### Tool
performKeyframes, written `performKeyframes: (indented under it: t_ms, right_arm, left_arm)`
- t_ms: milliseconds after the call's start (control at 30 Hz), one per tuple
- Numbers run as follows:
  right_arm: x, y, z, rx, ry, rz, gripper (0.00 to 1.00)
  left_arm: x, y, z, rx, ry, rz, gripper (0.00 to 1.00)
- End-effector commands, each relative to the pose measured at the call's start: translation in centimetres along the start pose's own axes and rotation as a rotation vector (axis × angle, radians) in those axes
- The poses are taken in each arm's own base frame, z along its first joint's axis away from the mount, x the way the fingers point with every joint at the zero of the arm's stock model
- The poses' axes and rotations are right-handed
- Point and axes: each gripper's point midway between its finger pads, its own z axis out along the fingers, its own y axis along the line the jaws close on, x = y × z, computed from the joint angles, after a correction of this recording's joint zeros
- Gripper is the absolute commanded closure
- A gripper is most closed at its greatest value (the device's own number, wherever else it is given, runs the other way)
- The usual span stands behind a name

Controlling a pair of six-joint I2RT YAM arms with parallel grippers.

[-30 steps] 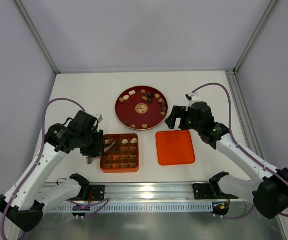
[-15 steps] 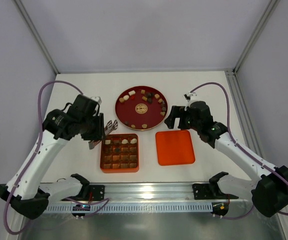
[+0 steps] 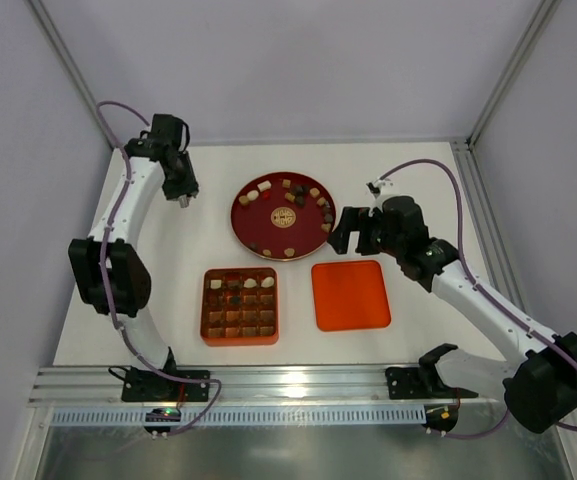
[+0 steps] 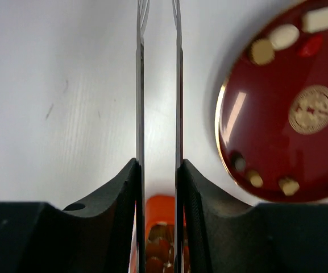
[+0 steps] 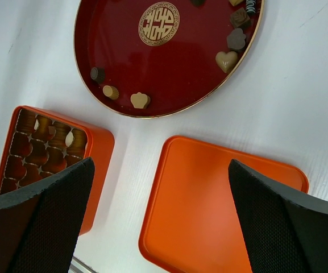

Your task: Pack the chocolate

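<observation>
Several chocolate pieces (image 3: pixel 290 197) lie on a round red plate (image 3: pixel 268 215); it also shows in the left wrist view (image 4: pixel 266 119) and the right wrist view (image 5: pixel 175 68). More pieces (image 3: pixel 251 284) fill some cells of the orange gridded box (image 3: pixel 240 305). My left gripper (image 3: pixel 181 192) is raised at the back left, left of the plate, shut on metal tweezers (image 4: pixel 140 85) whose blades stand slightly apart with nothing between them. My right gripper (image 3: pixel 353 232) hangs wide open and empty between the plate and the flat orange lid (image 3: pixel 350 295).
In the right wrist view the lid (image 5: pixel 220 210) lies under the open gripper (image 5: pixel 164 227), with the box (image 5: pixel 95 148) to its left. White walls enclose the table at left, back and right. A metal rail runs along the front edge.
My left arm has swung from beside the box up to the back left corner, carrying the tweezers. My right gripper has hardly moved.
</observation>
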Motion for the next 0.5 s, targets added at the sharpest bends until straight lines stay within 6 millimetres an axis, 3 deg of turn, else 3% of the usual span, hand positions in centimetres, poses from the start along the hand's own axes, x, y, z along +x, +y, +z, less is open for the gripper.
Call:
performKeyframes:
  t_ms: [0, 33, 133, 333, 467]
  right_arm:
    - [-2.3, 0.9, -1.4, -0.013, -0.069, -0.025, 0.00]
    - [-2.4, 0.9, -1.7, -0.013, -0.077, -0.025, 0.00]
    - [-2.0, 0.8, -2.0, -0.012, -0.078, -0.012, 0.00]
    - [-1.4, 0.3, -2.6, -0.003, -0.087, -0.009, 0.00]
    - [-0.7, 0.2, -2.4, -0.008, -0.071, -0.005, 0.00]
  left_arm:
    - [-4.9, 3.1, 3.7, -0.025, -0.106, -0.083, 0.66]
    - [-4.8, 4.1, 6.1, -0.044, -0.082, -0.104, 0.66]
    - [-4.7, 7.4, 9.8, -0.104, -0.058, -0.162, 0.67]
    - [-3.4, 10.3, 13.2, -0.214, -0.012, -0.149, 0.57]
    - [-1.5, 11.3, 14.9, -0.259, 0.047, -0.132, 0.42]
